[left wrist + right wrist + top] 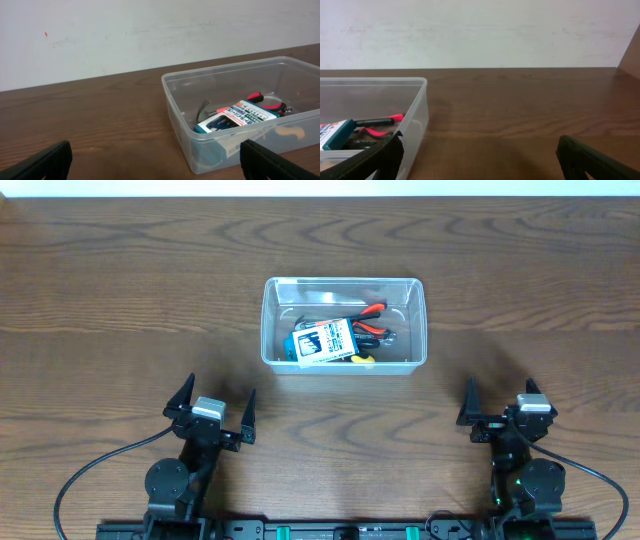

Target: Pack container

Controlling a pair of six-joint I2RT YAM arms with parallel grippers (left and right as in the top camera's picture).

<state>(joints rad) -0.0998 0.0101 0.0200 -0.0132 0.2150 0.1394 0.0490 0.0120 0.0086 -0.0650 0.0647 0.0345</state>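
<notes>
Bench [120,300] layout at a resting stage of the packing task. The container [345,280] stands upright on the wood, well ahead of both pairs of fingers and midway between them. It lies forward and to the right of the left gripper [219,388], and forward and to the left of the right gripper [500,392].

Inside the container lie a blue-and-white card packet [325,342], red-handled pliers [372,320] just beyond it, and a small yellow item [360,360] at the near wall. Dark tool parts seem to sit beneath the packet, though the clear plastic and the overlap make them hard to identify.

Both grippers are raised at the near edge, fingers spread wide and grasping nothing. In the left wrist view the left fingers [42,162] flank only bare wood, with the container wall [175,115] ahead of the right-hand finger. In the right wrist view the container corner [417,115] stands ahead of the left-hand finger [370,160].

Judged step: loading appears done or nearly so, since no loose article shows on the wood in any view. Any next move would first call for a target, whether a further item or a lid, and none is visible. Reaching the container would need a long forward travel, inward from either side, with the fingers kept clear of the thin rim so the light container is not pushed.
</notes>
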